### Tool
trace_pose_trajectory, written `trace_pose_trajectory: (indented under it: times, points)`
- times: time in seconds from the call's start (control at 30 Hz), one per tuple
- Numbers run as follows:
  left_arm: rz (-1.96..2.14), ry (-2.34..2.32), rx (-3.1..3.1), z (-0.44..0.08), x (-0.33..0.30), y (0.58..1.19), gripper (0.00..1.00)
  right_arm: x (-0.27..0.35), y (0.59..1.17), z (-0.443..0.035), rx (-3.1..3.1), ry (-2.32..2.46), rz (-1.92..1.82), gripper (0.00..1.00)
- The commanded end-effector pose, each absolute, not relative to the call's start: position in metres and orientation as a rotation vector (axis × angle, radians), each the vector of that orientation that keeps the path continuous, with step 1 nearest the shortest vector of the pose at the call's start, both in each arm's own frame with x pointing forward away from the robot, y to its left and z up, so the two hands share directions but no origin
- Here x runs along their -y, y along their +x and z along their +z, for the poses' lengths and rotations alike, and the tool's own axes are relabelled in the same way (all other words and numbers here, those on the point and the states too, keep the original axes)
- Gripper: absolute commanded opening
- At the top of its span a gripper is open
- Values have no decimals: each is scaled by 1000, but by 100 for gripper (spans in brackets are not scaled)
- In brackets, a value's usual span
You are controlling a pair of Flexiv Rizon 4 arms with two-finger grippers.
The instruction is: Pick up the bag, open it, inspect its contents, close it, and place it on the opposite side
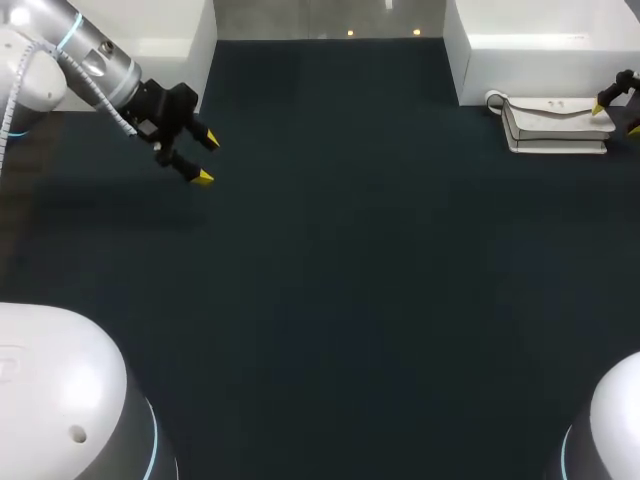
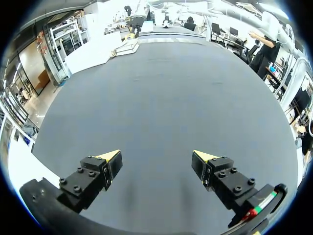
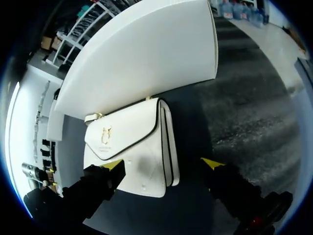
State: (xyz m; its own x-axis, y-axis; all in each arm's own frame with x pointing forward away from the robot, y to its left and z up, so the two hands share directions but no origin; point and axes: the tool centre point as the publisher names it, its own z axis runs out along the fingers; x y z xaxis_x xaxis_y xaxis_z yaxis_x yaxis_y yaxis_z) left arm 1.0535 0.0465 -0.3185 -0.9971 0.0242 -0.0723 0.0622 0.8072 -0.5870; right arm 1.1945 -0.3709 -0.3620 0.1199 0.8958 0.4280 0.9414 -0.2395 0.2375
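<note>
Head view, dark table [image 1: 330,280], bag [image 1: 555,122] perhaps closed

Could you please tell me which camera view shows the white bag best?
The right wrist view: the bag lies close and whole, just ahead of the fingers. The head view shows it small at the table's far right; the left wrist view, only a distant pale shape.
</note>
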Motion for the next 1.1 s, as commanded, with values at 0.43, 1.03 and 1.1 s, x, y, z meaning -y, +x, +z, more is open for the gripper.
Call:
trace_pose_trajectory:
  times: [0.43, 1.03, 1.1]
  points:
    - [-958, 71, -2926, -320, -47, 1054, 100, 368, 1215, -368, 1829, -2040, -519, 47]
    - [-958, 71, -2926, -320, -47, 1054, 100, 362, 1215, -369, 1804, -2013, -557, 17]
    - [-958, 71, -2926, -320, -47, 1054, 100, 362, 1214, -369, 1792, -2009, -568, 8]
